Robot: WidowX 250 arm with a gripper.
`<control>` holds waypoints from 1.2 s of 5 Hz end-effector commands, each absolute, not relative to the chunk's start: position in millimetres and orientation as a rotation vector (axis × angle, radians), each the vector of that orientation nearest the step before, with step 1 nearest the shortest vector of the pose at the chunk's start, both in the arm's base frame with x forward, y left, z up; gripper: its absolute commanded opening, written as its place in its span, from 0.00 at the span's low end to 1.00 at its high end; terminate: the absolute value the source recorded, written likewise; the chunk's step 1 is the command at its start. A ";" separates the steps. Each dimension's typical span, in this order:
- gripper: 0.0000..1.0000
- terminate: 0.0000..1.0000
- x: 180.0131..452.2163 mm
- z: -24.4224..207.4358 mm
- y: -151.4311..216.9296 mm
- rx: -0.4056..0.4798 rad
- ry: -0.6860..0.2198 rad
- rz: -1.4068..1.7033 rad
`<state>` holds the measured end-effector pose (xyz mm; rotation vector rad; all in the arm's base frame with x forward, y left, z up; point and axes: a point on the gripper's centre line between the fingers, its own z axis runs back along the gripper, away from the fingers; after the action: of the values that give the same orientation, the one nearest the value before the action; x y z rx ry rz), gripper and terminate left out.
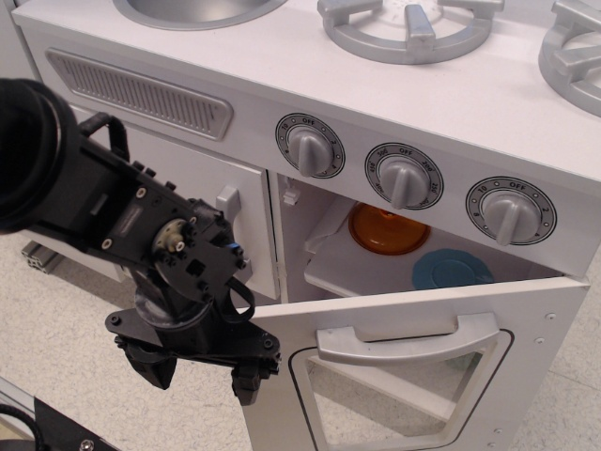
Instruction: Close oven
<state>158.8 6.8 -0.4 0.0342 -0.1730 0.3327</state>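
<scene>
The white oven (413, 282) stands open. Its door (526, 376), with a rounded clear window (394, 404) and a horizontal grey bar handle (406, 340), is hinged at its right side and swung out towards me at its left. Three grey dials (404, 176) sit above the opening. My black gripper (202, 374) hangs at the lower left, fingers pointing down and spread apart with nothing between them. Its right finger (246, 381) is close against the door's upper left corner; I cannot tell if it touches.
Inside the oven an orange bowl (387, 230) and a blue disc (451, 271) rest on a white shelf (329, 268). A plain cabinet door with a vertical grey handle (230, 216) is left of the oven, behind my arm. Grey burners (408, 28) and a sink (197, 9) are on top.
</scene>
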 end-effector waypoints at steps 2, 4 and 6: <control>1.00 0.00 164.7 -3.6 -9.2 0.018 -0.178 0.255; 1.00 0.00 175.3 -8.3 -50.2 -0.002 -0.178 0.305; 1.00 0.00 207.5 -13.9 -82.7 -0.033 -0.184 0.418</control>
<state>200.7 -80.9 -20.1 -0.0150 -0.1622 0.4231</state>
